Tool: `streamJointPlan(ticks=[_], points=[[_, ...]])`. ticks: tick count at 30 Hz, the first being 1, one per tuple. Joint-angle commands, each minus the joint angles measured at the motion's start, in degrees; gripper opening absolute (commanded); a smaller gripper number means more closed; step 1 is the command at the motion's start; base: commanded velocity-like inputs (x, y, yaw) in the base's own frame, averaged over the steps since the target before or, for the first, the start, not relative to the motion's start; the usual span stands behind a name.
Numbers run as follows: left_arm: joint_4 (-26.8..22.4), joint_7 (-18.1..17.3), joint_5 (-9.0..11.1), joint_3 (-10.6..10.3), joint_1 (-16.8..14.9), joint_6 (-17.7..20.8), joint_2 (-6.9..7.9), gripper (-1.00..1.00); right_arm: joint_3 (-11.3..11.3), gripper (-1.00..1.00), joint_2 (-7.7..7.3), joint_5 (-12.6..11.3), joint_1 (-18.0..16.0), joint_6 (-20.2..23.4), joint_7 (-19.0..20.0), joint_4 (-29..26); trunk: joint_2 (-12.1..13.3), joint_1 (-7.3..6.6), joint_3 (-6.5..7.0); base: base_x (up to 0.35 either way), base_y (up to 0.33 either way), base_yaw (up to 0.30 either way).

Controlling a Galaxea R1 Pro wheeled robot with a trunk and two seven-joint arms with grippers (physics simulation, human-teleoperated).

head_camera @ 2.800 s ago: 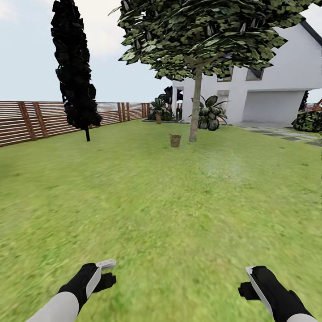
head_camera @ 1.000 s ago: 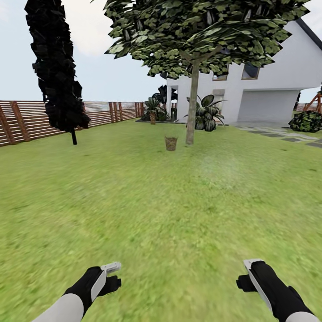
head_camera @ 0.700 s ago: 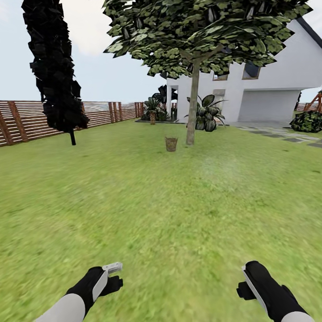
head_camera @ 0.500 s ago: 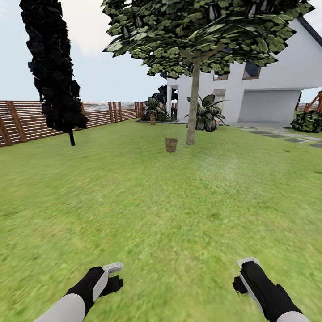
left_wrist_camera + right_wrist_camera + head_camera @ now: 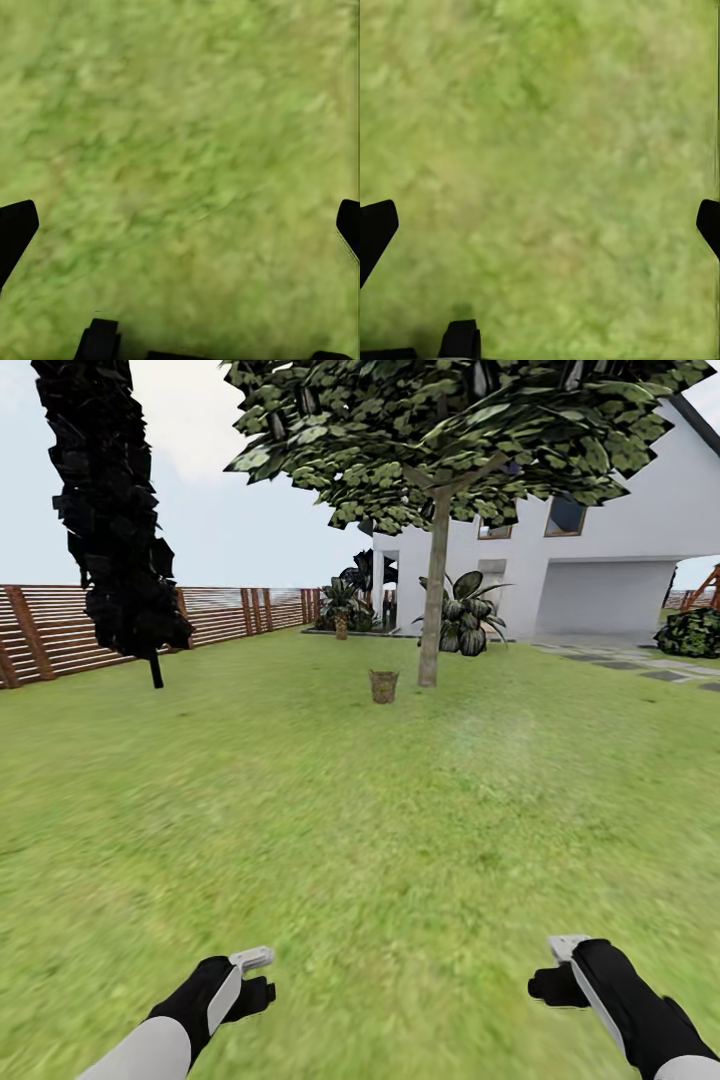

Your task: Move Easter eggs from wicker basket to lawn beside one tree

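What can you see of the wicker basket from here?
The wicker basket is small and far off in the head view, standing upright on the lawn just left of the leafy tree's trunk, close to it but apart. It looks brown and woven, bucket-shaped, slightly wider at the rim than at the base. Its contents cannot be made out at this distance, and nothing but grass touches it.

Green lawn [image 5: 400, 830]; brown wicker basket [image 5: 383, 686]; grey-brown trunk, green-leaved tree [image 5: 432, 610].
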Motion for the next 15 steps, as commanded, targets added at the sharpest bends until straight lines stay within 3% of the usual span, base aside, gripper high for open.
streamJointPlan(ticks=[1,9,15], points=[[-0.1,0.2,0.0,0.3,0.0,0.3,-0.05,1.00,0.3,1.00,-0.10,0.3,0.0,0.2,0.2,0.0,0.0,0.04,-0.07,0.343,0.000,0.000],[1.5,0.2,0.1,0.3,0.0,0.3,-0.13,1.00,0.2,1.00,-0.23,0.8,0.0,0.3,0.1,0.1,0.0,0.04,-0.07,0.343,0.000,0.000],[1.7,0.2,0.1,0.3,0.0,0.3,-0.17,1.00,0.2,1.00,-0.15,0.5,0.0,0.3,-3.8,0.4,0.0,0.04,-0.07,0.343,0.000,0.000]])
